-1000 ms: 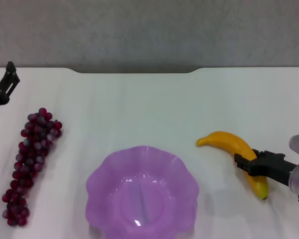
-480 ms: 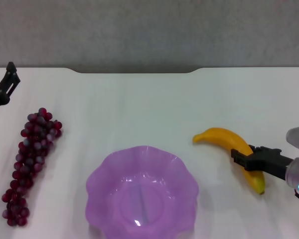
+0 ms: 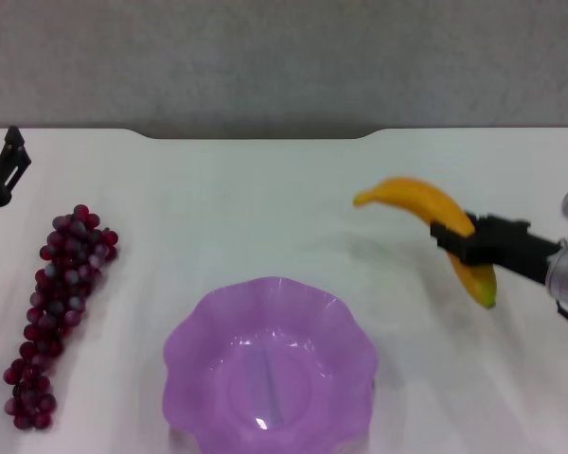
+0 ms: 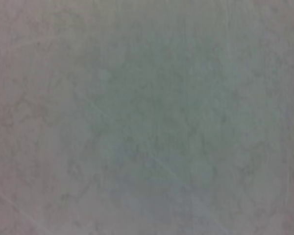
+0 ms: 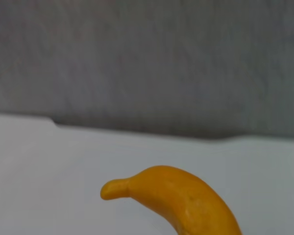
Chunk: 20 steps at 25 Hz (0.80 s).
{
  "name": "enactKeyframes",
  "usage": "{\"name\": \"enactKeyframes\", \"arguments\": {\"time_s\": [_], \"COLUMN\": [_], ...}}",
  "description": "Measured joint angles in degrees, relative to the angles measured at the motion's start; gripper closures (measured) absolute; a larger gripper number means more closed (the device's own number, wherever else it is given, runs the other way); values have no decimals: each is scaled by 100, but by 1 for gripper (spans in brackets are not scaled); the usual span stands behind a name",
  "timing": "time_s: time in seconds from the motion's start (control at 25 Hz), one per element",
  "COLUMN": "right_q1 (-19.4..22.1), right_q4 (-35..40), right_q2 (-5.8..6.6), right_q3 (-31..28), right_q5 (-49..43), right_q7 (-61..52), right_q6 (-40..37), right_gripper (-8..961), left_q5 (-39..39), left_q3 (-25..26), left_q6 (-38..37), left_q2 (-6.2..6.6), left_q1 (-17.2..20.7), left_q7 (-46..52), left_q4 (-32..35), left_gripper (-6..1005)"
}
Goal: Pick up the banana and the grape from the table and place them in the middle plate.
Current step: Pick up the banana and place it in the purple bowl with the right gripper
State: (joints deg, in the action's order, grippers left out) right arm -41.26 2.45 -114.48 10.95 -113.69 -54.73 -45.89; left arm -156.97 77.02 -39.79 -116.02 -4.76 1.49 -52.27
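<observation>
Right claw [image 3: 452, 238] is clamped on the banana [image 3: 426, 210] around its midsection, and the banana hangs in the air above the tabletop [image 3: 265, 208], to the right of and beyond the middle plate [image 3: 270, 364]. A faint shadow sits on the tabletop under it, so it reads as lifted clear. The stem end points left toward the centre; the greenish tip hangs low on the right. The right wrist view shows only the stem half of the banana [image 5: 176, 198] against the far edge and grey wall.

Left claw [image 3: 2, 175] is parked at the far left edge of the tabletop, beyond the grape bunch [image 3: 62, 303]; can't tell whether it is open or closed. The left wrist view shows bare surface only.

Grapes lie untouched on the tabletop, well left of the plate. The plate holds nothing.

Handling guess: banana looks like smooth rigid plastic, light, probably slippery, so the mid-body grip is sensible as it balances the curve. The grape bunch looks lumpy and possibly floppy; taking it near the thick upper end or across the middle should stop it swinging.
</observation>
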Motion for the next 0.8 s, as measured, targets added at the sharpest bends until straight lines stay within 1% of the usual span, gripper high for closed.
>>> {"name": "enactKeyframes", "arguments": {"time_s": [0.2, 0.4, 0.56, 0.8], "right_q1": [39, -5, -82, -278], "right_q4": [402, 497, 312, -237], "right_q2": [-18, -38, -56, -62], "right_q3": [3, 122, 441, 1039], "right_q5": [12, 7, 1, -5], "right_q7": [-128, -86, -87, -32], "right_q6": [-1023, -1666, -1859, -1765], "right_gripper": [433, 434, 434, 434], "left_q5": [0, 0, 0, 0], "left_q3": [15, 15, 4, 8], "left_q6": [4, 7, 7, 3], "left_q2": [8, 10, 10, 2], "left_q1": [22, 16, -2, -19], "left_q7": [0, -5, -8, -9], "left_q4": [16, 18, 18, 16], "left_gripper": [106, 106, 106, 106]}}
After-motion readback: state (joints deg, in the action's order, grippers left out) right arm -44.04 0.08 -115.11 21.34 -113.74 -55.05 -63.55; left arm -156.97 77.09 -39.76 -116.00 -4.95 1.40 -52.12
